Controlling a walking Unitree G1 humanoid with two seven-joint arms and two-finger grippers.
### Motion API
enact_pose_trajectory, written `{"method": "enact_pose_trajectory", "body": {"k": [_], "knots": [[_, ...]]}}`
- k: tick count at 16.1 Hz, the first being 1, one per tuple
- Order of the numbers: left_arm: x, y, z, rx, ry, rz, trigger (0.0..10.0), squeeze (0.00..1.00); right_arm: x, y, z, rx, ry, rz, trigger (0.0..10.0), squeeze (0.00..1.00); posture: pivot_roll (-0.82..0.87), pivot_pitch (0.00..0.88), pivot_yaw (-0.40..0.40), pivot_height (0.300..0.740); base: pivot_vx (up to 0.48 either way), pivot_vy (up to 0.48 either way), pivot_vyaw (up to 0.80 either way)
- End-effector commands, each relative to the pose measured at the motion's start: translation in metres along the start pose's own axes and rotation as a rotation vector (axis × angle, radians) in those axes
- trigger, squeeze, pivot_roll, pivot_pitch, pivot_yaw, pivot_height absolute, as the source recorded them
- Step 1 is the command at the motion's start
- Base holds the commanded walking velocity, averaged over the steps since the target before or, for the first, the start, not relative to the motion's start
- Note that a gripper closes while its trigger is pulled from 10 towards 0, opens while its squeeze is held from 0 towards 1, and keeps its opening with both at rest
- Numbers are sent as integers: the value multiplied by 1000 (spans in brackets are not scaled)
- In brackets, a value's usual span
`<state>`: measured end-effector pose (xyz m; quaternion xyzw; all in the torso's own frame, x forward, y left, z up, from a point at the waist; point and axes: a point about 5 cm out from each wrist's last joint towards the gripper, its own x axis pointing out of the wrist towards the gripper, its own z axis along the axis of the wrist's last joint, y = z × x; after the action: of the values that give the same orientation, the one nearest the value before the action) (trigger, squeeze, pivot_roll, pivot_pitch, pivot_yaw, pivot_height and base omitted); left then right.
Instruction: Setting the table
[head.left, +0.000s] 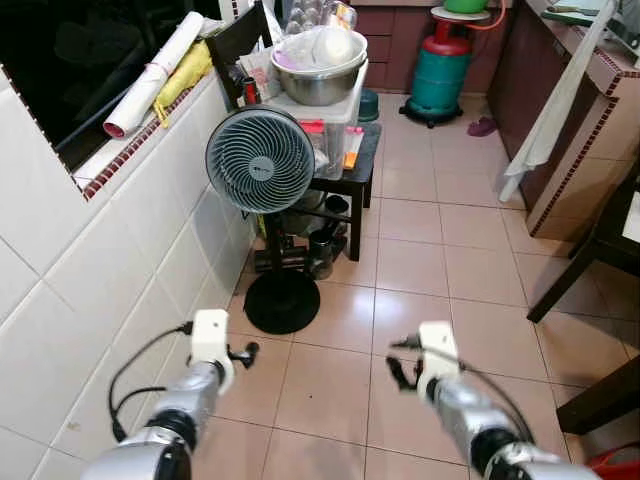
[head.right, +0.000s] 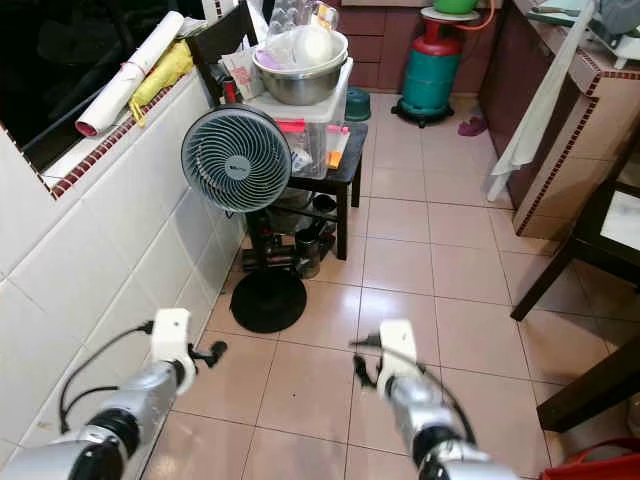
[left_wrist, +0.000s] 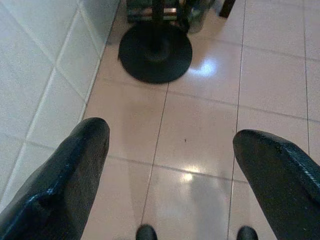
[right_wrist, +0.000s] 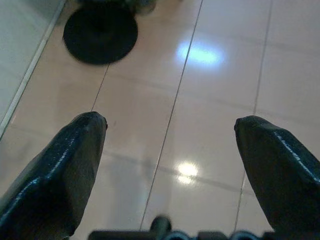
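My left gripper (head.left: 245, 353) is held high over the pink floor tiles near the white tiled wall, open and holding nothing; the left wrist view shows its fingers (left_wrist: 75, 165) wide apart. My right gripper (head.left: 398, 362) hangs beside it at the same height, also open and holding nothing, with its fingers (right_wrist: 75, 155) spread over bare tiles. Ahead, a steel bowl (head.left: 320, 80) holding pale wrapped items sits on a clear plastic box (head.left: 330, 125) on a small dark side table (head.left: 358, 170).
A standing fan (head.left: 262, 160) with a round black base (head.left: 282, 302) stands ahead on the left by the tiled wall (head.left: 100, 280). A green gas cylinder (head.left: 440, 70) is at the back. Dark wooden furniture legs (head.left: 575, 270) and a counter with a hanging cloth (head.left: 550, 110) are on the right.
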<state>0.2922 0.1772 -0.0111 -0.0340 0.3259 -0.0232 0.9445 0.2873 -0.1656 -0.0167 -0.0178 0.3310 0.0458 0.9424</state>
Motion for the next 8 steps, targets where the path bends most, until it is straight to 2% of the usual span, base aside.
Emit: {"method": "enact_pose_trajectory", "body": {"k": [1, 3, 4, 5, 8], "knots": [[0, 7, 19, 10, -70, -11, 10000, 0, 3, -3, 27, -10, -82, 13, 10000, 0, -67, 0, 21, 740, 0, 0, 0], [-1, 15, 51, 83, -187, -56, 10000, 0, 2, -12, 65, 0, -225, 55, 10000, 0, -68, 0, 27, 740, 0, 0, 0], [-3, 16, 58, 135, -232, -75, 10000, 0, 0, -15, 70, -65, -255, 59, 10000, 0, -72, 0, 29, 740, 0, 0, 0], [-4, 18, 59, 183, -237, -100, 10000, 0, -2, -16, 73, -91, -287, 90, 10000, 0, -72, 0, 32, 740, 0, 0, 0], [-11, 21, 56, 221, -314, -160, 10000, 0, -8, -21, 76, -80, -370, 128, 10000, 0, -78, 0, 42, 740, 0, 0, 0]]}}
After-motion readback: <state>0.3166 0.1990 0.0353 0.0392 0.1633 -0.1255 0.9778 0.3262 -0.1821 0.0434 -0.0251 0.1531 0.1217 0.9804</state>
